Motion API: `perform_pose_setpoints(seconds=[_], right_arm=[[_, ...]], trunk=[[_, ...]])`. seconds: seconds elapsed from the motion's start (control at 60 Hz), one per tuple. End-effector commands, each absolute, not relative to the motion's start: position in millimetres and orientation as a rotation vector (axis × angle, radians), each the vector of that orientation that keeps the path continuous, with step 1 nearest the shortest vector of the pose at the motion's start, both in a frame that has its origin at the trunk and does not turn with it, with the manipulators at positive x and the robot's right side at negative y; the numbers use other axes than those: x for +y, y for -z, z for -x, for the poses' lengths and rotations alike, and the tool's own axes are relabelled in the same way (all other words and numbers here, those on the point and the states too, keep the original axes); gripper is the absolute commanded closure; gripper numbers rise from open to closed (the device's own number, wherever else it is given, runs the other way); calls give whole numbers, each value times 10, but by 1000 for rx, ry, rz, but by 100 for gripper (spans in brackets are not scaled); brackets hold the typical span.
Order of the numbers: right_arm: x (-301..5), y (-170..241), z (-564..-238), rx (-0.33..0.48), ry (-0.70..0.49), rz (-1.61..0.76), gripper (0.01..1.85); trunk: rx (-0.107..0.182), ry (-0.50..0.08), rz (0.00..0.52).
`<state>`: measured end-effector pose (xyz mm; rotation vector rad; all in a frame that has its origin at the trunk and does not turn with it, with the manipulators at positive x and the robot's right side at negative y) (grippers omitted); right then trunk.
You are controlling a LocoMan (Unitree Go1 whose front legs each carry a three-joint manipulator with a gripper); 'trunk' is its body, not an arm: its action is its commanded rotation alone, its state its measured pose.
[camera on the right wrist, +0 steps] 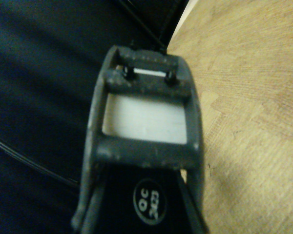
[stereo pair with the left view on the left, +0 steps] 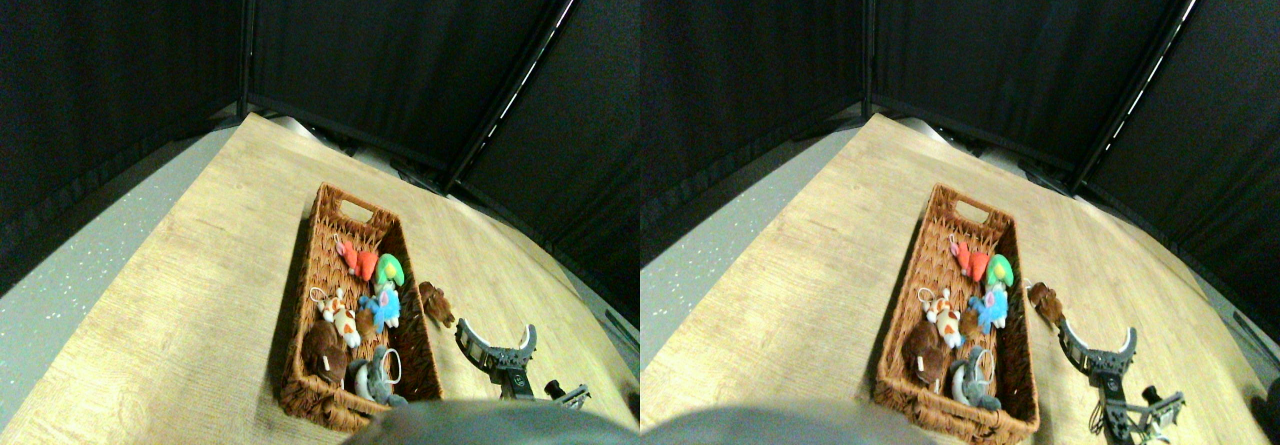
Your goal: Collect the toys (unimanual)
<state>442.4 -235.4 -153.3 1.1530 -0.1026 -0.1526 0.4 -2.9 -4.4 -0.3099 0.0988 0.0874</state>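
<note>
A small brown toy [stereo pair with the left view on the left: 437, 303] lies on the wooden floor just right of the long wicker basket [stereo pair with the left view on the left: 300, 295]. Inside the basket lie a red toy [stereo pair with the left view on the left: 357, 260], a green one [stereo pair with the left view on the left: 388, 270], a blue one [stereo pair with the left view on the left: 383, 308], a white-orange one [stereo pair with the left view on the left: 340, 317], a dark brown one [stereo pair with the left view on the left: 325, 353] and a grey one [stereo pair with the left view on the left: 375, 375]. My right gripper [stereo pair with the left view on the left: 496, 333] stands open close to the floor, a little nearer and to the right of the loose brown toy, with nothing between its jaws. The wrist view shows only the dark jaw frame, floor and curtain.
Black curtain walls [stereo pair with the left view on the left: 400, 55] and a slanted pole [stereo pair with the left view on the left: 520, 75] close off the back of the wooden floor [stereo pair with the left view on the left: 180, 295]. A grey speckled strip [stereo pair with the left view on the left: 60, 295] runs along the left. In the wrist view the floor [camera on the right wrist: 254, 122] meets the dark curtain [camera on the right wrist: 39, 97].
</note>
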Motion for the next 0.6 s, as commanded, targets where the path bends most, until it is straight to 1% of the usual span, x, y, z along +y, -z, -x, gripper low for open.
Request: perform_pose_setpoints(seconds=[0.017, 0.1, 0.15, 0.233, 0.267, 0.3, 0.4, 0.417, 0.483, 0.6], right_arm=[[-2352, 1494, -4483, -96, 123, -1125, 90], [-2349, 1495, -4517, -78, 114, -1144, 89], [-2351, 1525, -4537, -71, 107, -1157, 93], [-2370, 1578, -4554, -64, 123, -1147, 90], [-2367, 1591, -4558, -65, 128, -1155, 92], [-2368, 1599, -4558, -66, 133, -1152, 92], [-2372, 1620, -4562, -52, 125, -1162, 90], [-2368, 1619, -4557, -60, 131, -1162, 93], [-2363, 1621, -4562, -56, 119, -1181, 98], [-2386, 1619, -4559, -70, 138, -1151, 93]], trunk=[[89, -91, 331], [91, -95, 336], [89, -98, 337], [95, -103, 339], [95, -103, 339], [90, -107, 338], [86, -104, 338], [86, -104, 338], [97, -101, 337], [102, -96, 331]])
